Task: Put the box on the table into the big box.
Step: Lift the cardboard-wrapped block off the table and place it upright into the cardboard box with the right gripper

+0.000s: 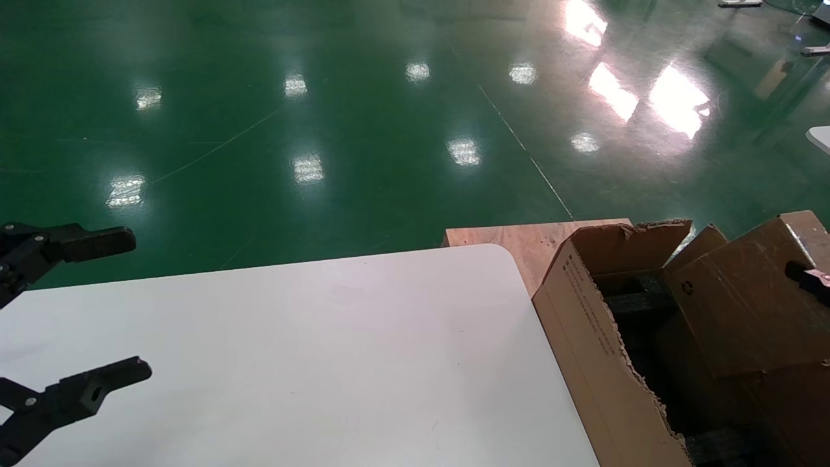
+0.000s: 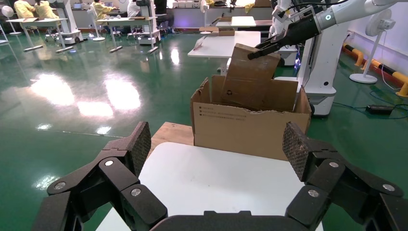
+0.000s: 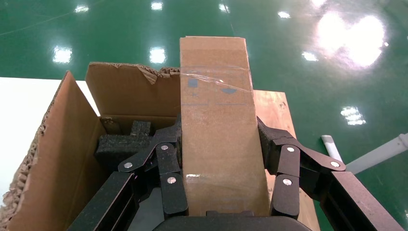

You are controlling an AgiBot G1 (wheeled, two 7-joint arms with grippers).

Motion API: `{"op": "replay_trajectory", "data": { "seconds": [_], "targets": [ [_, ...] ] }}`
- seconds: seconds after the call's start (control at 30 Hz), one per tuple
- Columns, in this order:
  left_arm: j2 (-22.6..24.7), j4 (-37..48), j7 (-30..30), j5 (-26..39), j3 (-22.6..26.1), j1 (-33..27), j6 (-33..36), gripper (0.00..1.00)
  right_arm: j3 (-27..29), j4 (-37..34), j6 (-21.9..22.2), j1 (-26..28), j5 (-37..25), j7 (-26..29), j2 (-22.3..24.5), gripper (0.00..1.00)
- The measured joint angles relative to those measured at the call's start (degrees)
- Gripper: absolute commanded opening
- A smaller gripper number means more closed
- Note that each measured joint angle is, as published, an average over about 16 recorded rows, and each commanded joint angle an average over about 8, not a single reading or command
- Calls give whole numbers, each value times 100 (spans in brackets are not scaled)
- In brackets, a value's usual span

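Brown cardboard fills the right side of the action: the right gripper [image 3: 223,190] has its black fingers [image 3: 168,180] clamped on both long sides of the small taped brown cardboard box [image 3: 219,139], holding it over the open mouth of the large ragged-edged corrugated carton [image 1: 600,350]. From the left wrist view the box [image 2: 250,77] sits tilted, its lower end already down between the carton's walls, its upper end poking above the torn rim, so the grip across the narrow width looks chosen to slot it in end-first. Black foam blocks [image 3: 122,142] lie inside the carton just beside the box, and they may decide how deep it can go. That carton stands on a flat light-brown plywood board [image 1: 519,240] just off the corner of the wide white tabletop [image 1: 311,350]. Meanwhile the left gripper [image 1: 107,308] hangs over the table's near left, pincer spread wide and holding nothing, well apart from the job. By my read, lowering and letting go remain.
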Motion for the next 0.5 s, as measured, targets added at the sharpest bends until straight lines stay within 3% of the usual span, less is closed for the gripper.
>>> {"op": "replay_trajectory", "data": {
  "seconds": [0.5],
  "targets": [
    [0, 0, 0, 0, 0, 0, 0, 100, -273, -265, 20, 44, -10, -155, 95, 0]
  ]
}}
